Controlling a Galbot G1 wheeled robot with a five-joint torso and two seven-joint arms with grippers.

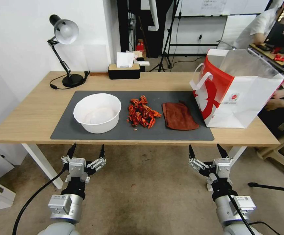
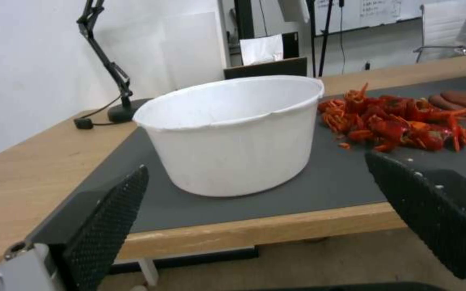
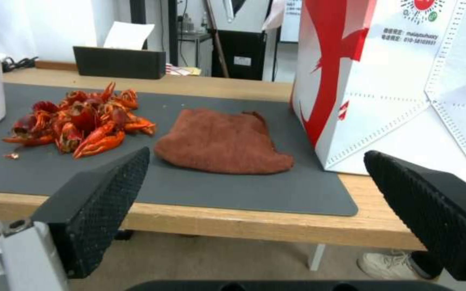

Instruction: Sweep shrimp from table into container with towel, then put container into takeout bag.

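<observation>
A grey mat [image 1: 168, 135] is lying on the table [image 1: 27, 114]. On the mat, from the robot's left to its right, are sitting the bowl [image 1: 97, 112], the shrimp [image 1: 142, 112] and the towel [image 1: 178, 116]. The shrimp are lying in a loose heap between the bowl and the towel, near both but touching neither. The bag [image 1: 238, 88] is standing open on the right, its corner resting on the mat just beside the towel. A person's hand [image 1: 272, 104] is touching the bag's far side. A lamp [image 1: 65, 49] and a black tissue box [image 1: 124, 71] are standing at the back of the table, well away from the shrimp. The front edge of the mat is lying close to the table's front edge. The left gripper [image 1: 86, 151] is being held higher than the table top in front of the bowl, fingers spread and holding nothing. The right gripper [image 1: 206, 151] is being held the same way in front of the towel, also spread and holding nothing.
</observation>
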